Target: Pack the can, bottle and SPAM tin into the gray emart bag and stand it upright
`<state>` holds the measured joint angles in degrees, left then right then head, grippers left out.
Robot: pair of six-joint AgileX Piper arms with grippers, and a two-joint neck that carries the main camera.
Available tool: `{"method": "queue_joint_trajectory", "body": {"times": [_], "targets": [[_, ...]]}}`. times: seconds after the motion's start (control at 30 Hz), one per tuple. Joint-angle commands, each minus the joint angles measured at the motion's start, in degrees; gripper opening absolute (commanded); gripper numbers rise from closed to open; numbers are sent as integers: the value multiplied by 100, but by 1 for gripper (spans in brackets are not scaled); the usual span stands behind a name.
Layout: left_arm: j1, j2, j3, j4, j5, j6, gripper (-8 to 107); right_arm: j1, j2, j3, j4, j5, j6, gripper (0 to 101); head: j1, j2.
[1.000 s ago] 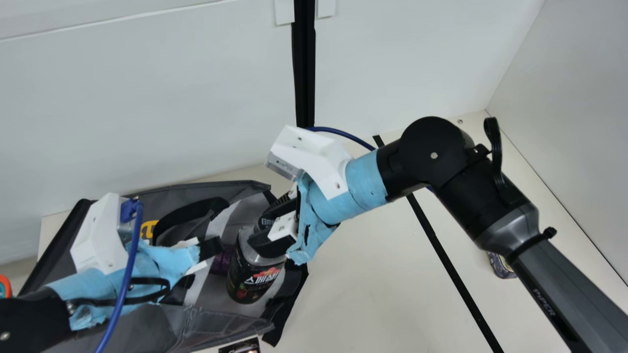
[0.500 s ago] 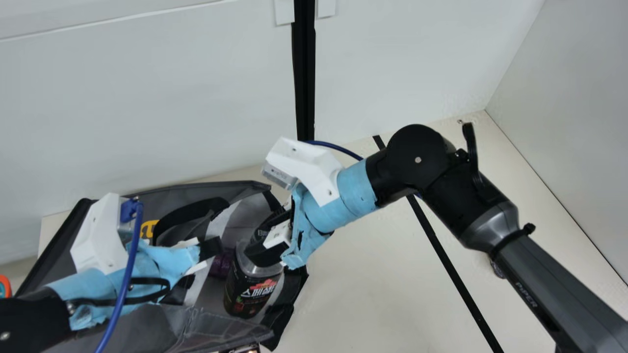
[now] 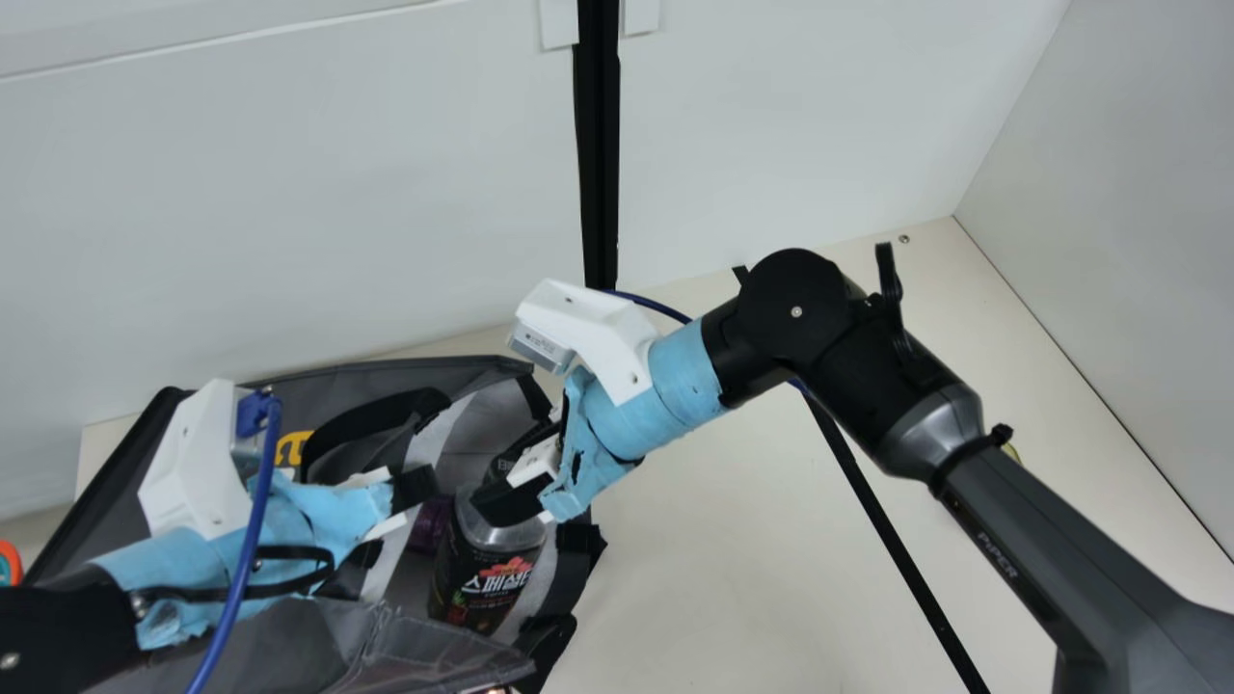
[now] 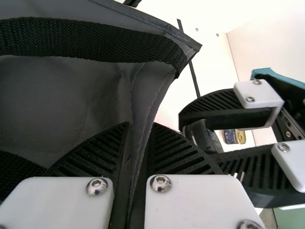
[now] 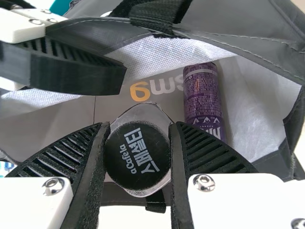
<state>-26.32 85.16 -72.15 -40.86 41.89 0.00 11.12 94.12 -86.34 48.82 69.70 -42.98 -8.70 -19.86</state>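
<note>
My left gripper (image 3: 415, 486) is at the gray bag (image 3: 318, 641) in the main view. In the left wrist view my left gripper (image 4: 140, 128) pinches the rim of the bag (image 4: 76, 95). My right gripper (image 3: 516, 480) holds the dark bottle (image 3: 482, 578) tilted in the bag mouth. The right wrist view has my right gripper (image 5: 137, 128) shut around the black cap of the bottle (image 5: 137, 156). Beside it the purple can (image 5: 202, 98) lies inside the bag. The SPAM tin (image 4: 230, 137) is outside, on the table.
The white back wall (image 3: 289, 222) rises just behind the bag. A black strip (image 3: 897, 540) crosses the table (image 3: 733, 559) under my right arm. An orange and teal object (image 3: 10, 562) sits at the main view's left edge.
My right arm has moved left and downward in the main view, and the bottle has gone lower into the bag with it. My left arm has kept its place.
</note>
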Motion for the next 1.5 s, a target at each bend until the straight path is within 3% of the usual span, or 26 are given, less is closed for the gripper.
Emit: {"method": "queue_joint_trajectory", "body": {"times": [0.0, 0.73, 1.47], "targets": [[0, 0, 0, 0, 0, 0, -8, -3, 31, 5, 18, 20, -9, 0, -130, -14], [0, 0, 0, 0, 0, 0, -8, 103, 507, -215, 24, 12, 191, 0, -130, -14], [0, 0, 0, 0, 0, 0, -8, 310, 867, -447, -154, -521, 314, 0, -130, -14]]}}
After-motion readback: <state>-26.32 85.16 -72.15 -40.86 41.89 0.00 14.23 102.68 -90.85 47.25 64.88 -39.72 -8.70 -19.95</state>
